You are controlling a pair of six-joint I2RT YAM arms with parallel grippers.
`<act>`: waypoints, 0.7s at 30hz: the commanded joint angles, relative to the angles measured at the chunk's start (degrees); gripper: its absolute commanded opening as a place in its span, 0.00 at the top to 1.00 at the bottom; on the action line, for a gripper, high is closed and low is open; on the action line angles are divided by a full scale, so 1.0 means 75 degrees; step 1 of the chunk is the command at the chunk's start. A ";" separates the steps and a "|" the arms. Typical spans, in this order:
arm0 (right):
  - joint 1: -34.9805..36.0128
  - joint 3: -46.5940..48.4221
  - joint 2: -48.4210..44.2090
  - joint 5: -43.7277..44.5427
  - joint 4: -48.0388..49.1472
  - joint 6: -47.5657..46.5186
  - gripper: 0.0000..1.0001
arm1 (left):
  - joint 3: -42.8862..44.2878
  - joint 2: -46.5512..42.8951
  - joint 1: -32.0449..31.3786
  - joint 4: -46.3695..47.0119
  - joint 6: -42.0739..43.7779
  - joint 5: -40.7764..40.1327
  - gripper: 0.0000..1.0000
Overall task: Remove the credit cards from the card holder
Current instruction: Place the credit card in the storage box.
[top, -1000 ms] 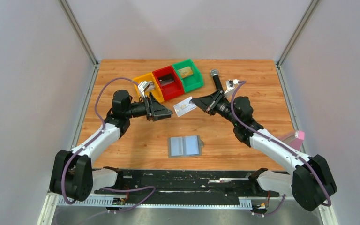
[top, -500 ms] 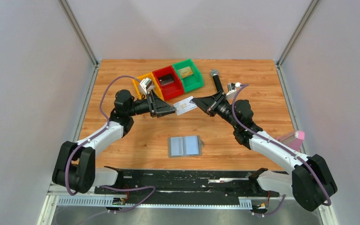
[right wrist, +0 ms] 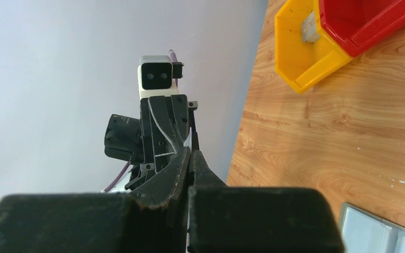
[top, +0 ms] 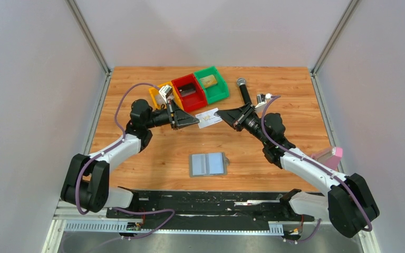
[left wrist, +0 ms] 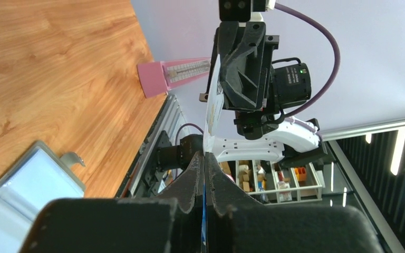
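Grey-blue and lying open, the card holder (top: 208, 164) rests flat on the wooden surface (top: 153, 158) nearest the arm bases, roughly midway between them, its two pale panels facing up. Neither end effector touches it; both are raised well beyond it, toward the middle of the surface. At the right edge of the surface stands a pink object (top: 335, 154), apart from everything else.

Past the card holder, the left end effector (top: 195, 122) and the right end effector (top: 221, 114) point at each other with one whitish credit card (top: 209, 118) spanning the gap between them. In the left wrist view the left fingers (left wrist: 195, 171) are pressed together on the near edge of the card, which runs edge-on away from them to the right end effector. In the right wrist view the right fingers (right wrist: 200, 163) are likewise closed to a thin slit, with the card too thin to make out there. So the card is off the surface, pinched from both ends, just short of the bins.

Farther back sit three bins touching in a row: a yellow bin (top: 158, 98), a red bin (top: 196, 99) and a green bin (top: 219, 92), the last holding a small tan piece (top: 208, 80). Right of them lies a black cylinder (top: 243, 90).
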 commanded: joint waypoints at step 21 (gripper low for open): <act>-0.0020 0.0120 -0.1795 -0.0008 -0.2074 -0.2744 0.00 | 0.2418 0.0819 0.1485 -0.4638 0.3222 -0.0319 1.00</act>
